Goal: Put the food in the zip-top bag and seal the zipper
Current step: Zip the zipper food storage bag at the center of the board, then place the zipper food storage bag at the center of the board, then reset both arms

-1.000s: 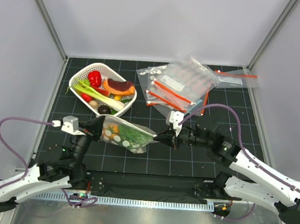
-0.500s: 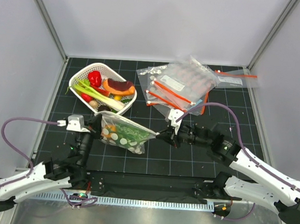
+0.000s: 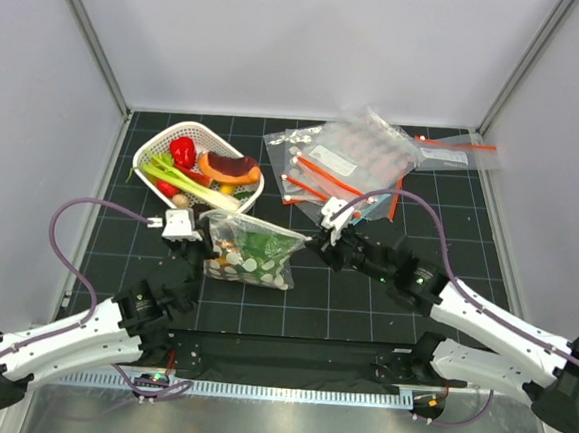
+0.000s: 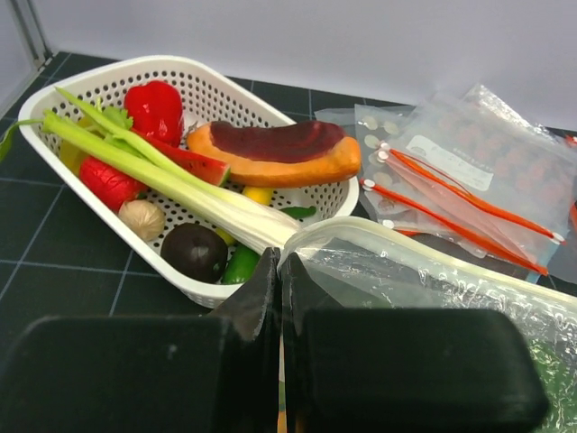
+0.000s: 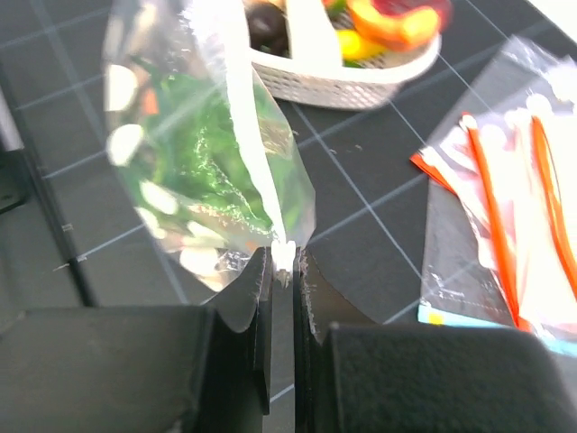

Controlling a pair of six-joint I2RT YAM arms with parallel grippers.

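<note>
The polka-dot zip-top bag (image 3: 254, 251) hangs between my two grippers above the mat, with the green lettuce (image 3: 262, 246) and a small orange-red piece inside. Its pale zipper strip (image 3: 259, 223) runs along the top edge. My left gripper (image 3: 208, 232) is shut on the bag's left top corner; in the left wrist view (image 4: 281, 271) the bag's rim (image 4: 424, 248) curves off to the right. My right gripper (image 3: 313, 240) is shut on the right end of the zipper; in the right wrist view (image 5: 283, 263) the strip (image 5: 257, 135) runs away from it, the lettuce (image 5: 203, 149) behind it.
A white basket (image 3: 161, 142) with red pepper, green onions and other toy food stands just behind the bag, close to the left gripper. A pile of plain bags with red-orange strips (image 3: 344, 166) lies at the back right. Grey walls enclose the mat.
Both grippers have lowered the bag a little. The bag now hangs more spread out and upright, and the left arm has swung forward.
</note>
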